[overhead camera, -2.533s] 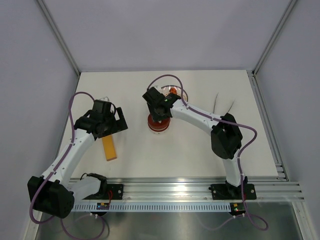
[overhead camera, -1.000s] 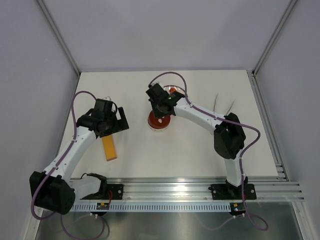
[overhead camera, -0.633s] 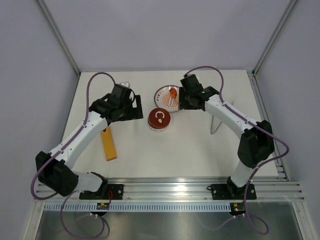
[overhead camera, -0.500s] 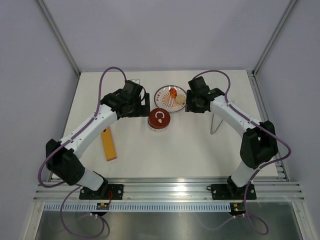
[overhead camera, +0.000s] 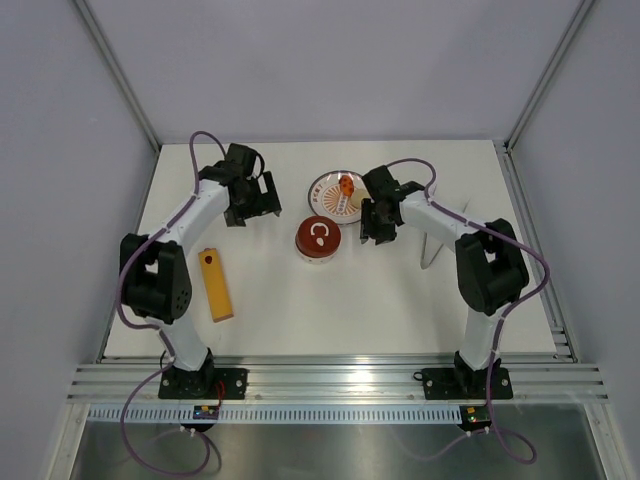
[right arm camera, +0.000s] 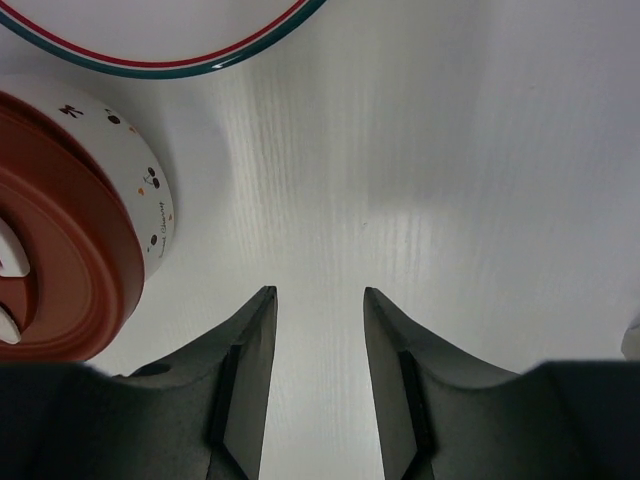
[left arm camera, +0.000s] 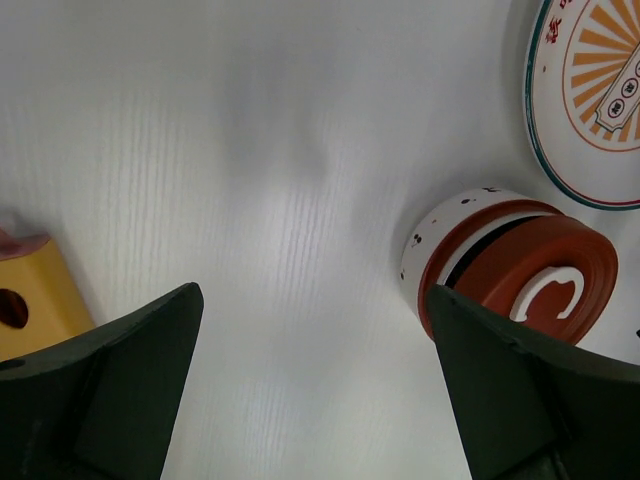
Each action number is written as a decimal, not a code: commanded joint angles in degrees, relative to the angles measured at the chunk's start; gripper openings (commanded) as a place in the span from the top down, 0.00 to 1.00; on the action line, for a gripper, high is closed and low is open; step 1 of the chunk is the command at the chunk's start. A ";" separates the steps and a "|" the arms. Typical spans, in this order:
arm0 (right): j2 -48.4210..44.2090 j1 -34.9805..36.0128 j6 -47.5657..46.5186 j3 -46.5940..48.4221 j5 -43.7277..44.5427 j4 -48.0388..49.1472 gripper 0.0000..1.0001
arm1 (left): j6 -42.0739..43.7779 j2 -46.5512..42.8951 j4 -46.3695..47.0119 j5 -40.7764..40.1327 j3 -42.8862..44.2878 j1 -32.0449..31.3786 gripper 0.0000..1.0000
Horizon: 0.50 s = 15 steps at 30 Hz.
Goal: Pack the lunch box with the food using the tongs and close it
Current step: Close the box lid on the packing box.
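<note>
The lunch box point(overhead camera: 318, 240) stands mid-table with its dark-red lid point(left arm camera: 545, 285) on; its wall is white with small prints point(right arm camera: 150, 200). Behind it lies the patterned plate point(overhead camera: 330, 200) with an orange piece of food point(overhead camera: 346, 186) on it. The thin silvery tongs point(overhead camera: 430, 255) lie right of the box, partly under my right arm. My left gripper point(overhead camera: 255, 205) hovers left of the box, open wide point(left arm camera: 312, 295) over bare table. Just right of the box my right gripper point(overhead camera: 375, 228) points down, open point(right arm camera: 318, 293), with nothing between its fingers.
A flat yellow-orange bar point(overhead camera: 216, 284) lies at the front left, its end also showing in the left wrist view point(left arm camera: 35, 300). The plate's rim point(right arm camera: 150, 60) is just beyond my right gripper. Grey walls and rails enclose the white table point(overhead camera: 330, 310).
The right arm has swung off the lidded box. The left gripper went back and a little to the right. The right gripper left the box top, passed the plate and came down right of the box.
</note>
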 commanded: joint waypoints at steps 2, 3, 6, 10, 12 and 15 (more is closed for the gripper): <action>2.44 0.79 0.98 4.06 -3.03 1.63 0.53 | -1.25 6.76 2.68 8.26 3.87 -0.58 0.04; 2.97 0.97 1.07 4.50 -3.03 1.63 0.53 | -1.25 9.39 2.41 8.35 5.18 -0.58 0.04; 4.55 2.02 1.16 5.73 -3.47 1.46 0.53 | -1.68 12.74 1.88 8.95 5.90 -0.58 0.06; 5.52 3.17 1.95 6.26 -5.40 2.86 0.53 | -2.65 14.33 4.52 12.12 4.32 -0.58 0.07; 5.78 3.61 2.13 6.78 -6.63 3.21 0.53 | -2.74 14.77 5.48 14.14 3.71 -0.67 0.07; 6.49 4.40 2.30 8.28 -6.90 2.95 0.53 | -2.65 15.21 6.10 15.29 2.56 -0.58 0.07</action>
